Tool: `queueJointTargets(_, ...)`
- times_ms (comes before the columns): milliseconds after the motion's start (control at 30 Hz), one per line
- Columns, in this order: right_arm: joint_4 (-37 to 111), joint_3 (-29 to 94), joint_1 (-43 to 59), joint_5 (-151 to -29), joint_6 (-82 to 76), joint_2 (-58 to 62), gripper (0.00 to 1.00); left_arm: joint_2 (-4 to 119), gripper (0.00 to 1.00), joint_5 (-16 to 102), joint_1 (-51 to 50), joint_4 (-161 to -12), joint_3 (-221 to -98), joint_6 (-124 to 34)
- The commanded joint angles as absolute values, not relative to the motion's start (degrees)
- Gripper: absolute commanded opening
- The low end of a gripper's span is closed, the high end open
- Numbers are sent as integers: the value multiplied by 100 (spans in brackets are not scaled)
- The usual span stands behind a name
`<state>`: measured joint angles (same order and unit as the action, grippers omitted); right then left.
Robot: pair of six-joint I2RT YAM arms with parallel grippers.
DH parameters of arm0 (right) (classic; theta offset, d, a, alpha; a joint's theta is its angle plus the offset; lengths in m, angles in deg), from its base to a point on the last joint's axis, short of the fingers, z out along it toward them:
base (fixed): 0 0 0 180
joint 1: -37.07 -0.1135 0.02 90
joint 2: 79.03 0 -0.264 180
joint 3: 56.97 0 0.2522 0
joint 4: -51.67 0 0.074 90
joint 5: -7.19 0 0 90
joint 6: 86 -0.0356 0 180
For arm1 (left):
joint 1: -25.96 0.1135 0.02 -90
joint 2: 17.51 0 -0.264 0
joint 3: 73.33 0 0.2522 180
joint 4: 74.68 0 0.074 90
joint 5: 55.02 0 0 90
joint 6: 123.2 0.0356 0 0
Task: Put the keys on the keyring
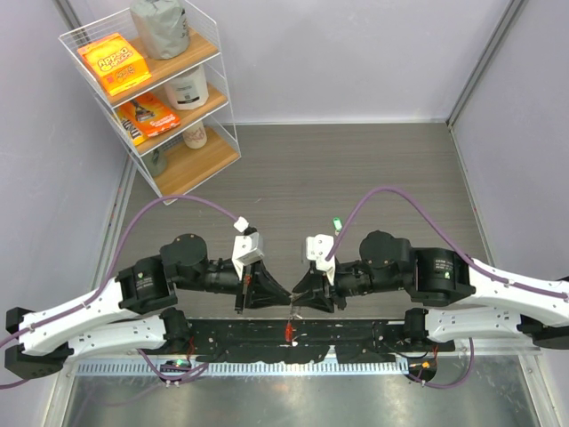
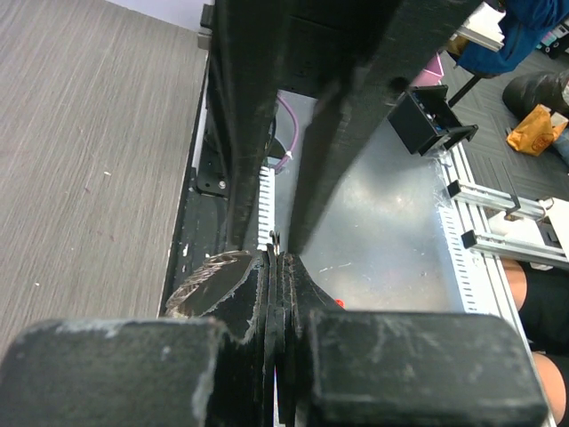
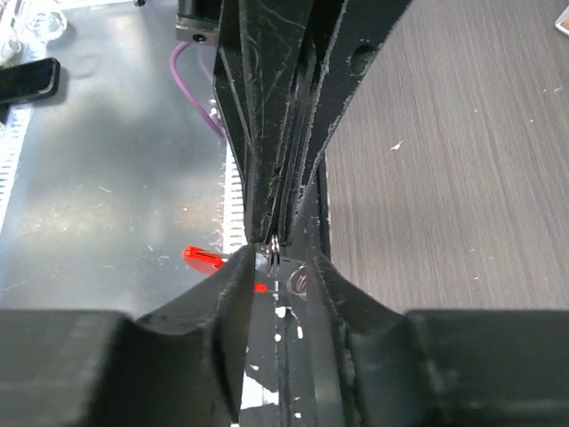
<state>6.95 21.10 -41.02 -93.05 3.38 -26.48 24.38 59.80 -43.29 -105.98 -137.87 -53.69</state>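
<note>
My left gripper (image 1: 283, 298) and right gripper (image 1: 300, 298) meet tip to tip over the near table edge. The left gripper (image 2: 276, 258) is shut on a thin silvery ring of the keyring (image 2: 276, 240). The same ring (image 3: 274, 253) shows in the right wrist view, between the parted fingers of my right gripper (image 3: 283, 267), close to its left finger (image 3: 236, 285). The keyring's red crescent (image 1: 289, 332) hangs below the grippers and also shows in the right wrist view (image 3: 203, 258). The green-headed key (image 1: 337, 222) lies on the table behind the right gripper. The yellow-headed key is out of view.
A white wire shelf (image 1: 151, 98) with boxes and jars stands at the back left. The black rail (image 1: 293, 342) and the metal plate (image 1: 293, 396) run along the near edge under the grippers. Purple cables (image 1: 382, 191) arch over both arms.
</note>
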Motion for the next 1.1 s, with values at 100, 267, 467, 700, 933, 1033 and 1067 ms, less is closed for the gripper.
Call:
queueJointTargets(100, 846, 2315, -4107, -9327, 540, -2612, 6, 2345, 0, 6091, -4348, -10434, -14061, -5350)
queueJointTargets(267, 1294, 2016, -4116, -9398, 532, -2823, 5, 2362, 0, 6197, -4347, -10365, -14088, -5367)
queueJointTargets(467, 2173, 1603, -4116, -9099, 409, -3411, 5, 2161, 32, 6004, -4356, -9926, -13886, -5455)
queueJointTargets(700, 3069, 962, -4116, -8923, 14, -4036, 6, 1475, 50, 5029, -4347, -9284, -13333, -5560)
queueJointTargets(933, 4465, 188, -4116, -8774, -136, -4739, 5, 1527, 51, 4992, -4348, -9029, -13244, -5613)
queueJointTargets(1033, 4757, -23, -4116, -8712, -110, -4871, 5, 1685, 52, 5072, -4347, -8941, -13288, -5657)
queueJointTargets(1067, 4932, -136, -4116, -8695, -110, -4906, 5, 1746, 52, 5115, -4347, -8906, -13305, -5657)
